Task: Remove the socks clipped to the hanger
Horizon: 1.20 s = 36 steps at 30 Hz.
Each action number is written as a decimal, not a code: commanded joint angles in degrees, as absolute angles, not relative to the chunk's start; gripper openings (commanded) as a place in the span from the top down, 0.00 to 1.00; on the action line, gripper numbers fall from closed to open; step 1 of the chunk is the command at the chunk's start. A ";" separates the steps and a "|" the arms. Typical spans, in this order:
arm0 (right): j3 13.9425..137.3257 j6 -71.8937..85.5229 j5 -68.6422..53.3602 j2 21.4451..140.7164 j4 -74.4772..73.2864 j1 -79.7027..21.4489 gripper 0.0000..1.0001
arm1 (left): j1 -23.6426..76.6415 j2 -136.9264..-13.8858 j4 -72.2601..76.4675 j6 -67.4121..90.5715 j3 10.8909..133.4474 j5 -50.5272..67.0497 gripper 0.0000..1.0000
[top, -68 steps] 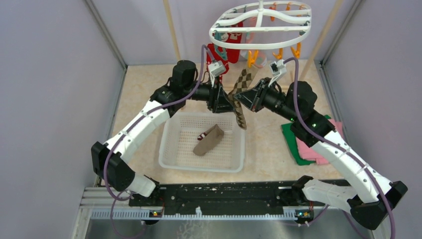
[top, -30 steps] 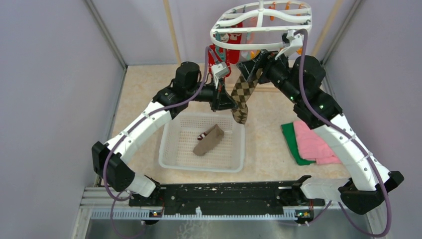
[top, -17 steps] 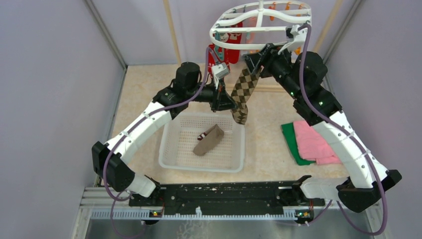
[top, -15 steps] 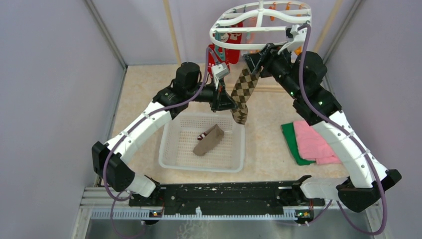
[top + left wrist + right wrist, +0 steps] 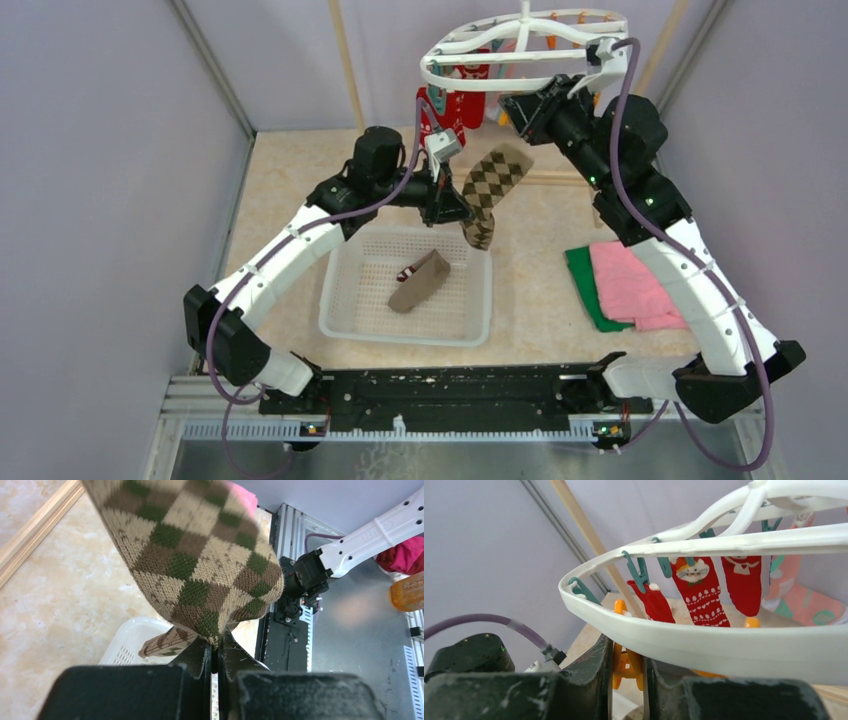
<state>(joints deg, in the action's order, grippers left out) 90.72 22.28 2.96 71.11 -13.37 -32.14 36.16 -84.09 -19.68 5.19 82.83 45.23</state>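
Argyle sock (image 5: pixel 492 180) is pinched at its lower end in the left gripper's (image 5: pixel 215 652) jaws, above the far edge of the white mesh basket (image 5: pixel 340 300). Its other end pokes up toward the hanger (image 5: pixel 470 84). Right gripper (image 5: pixel 626 652) has its jaws squeezed on an orange clip (image 5: pixel 625 667) just under the hanger's rim. Red socks (image 5: pixel 696 592) hang clipped at the back. A plain brown sock (image 5: pixel 420 280) lies in the basket on the counter (image 5: pixel 540 290).

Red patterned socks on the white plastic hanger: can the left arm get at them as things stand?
Probably not yet: the left arm's fingers are shut on the brown argyle sock. The red patterned socks hang close behind them under the white plastic hanger, so once freed the reach looks short.
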 commanded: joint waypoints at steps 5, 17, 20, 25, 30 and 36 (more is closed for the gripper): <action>94.15 22.09 1.67 70.12 -14.06 -29.71 1.00 | 36.48 -77.53 -26.31 -5.92 76.60 39.85 1.00; 88.95 20.66 5.95 64.45 -21.16 -23.47 0.96 | 36.50 -71.22 -35.48 -16.27 63.38 28.61 1.00; 87.18 20.93 6.01 62.63 -20.92 -20.96 0.89 | 36.50 -71.37 -35.76 -15.73 63.03 25.86 1.00; 88.54 21.18 6.17 61.59 -22.46 -18.73 0.70 | 36.50 -71.17 -35.25 -15.84 62.92 24.70 0.52; 89.21 20.26 9.95 60.02 -24.82 -18.63 0.34 | 36.43 -71.28 -36.17 -14.17 64.82 22.95 0.26; 84.37 19.20 9.07 54.93 -25.74 -18.63 0.21 | 36.09 -71.27 -35.17 -11.82 70.36 23.38 0.07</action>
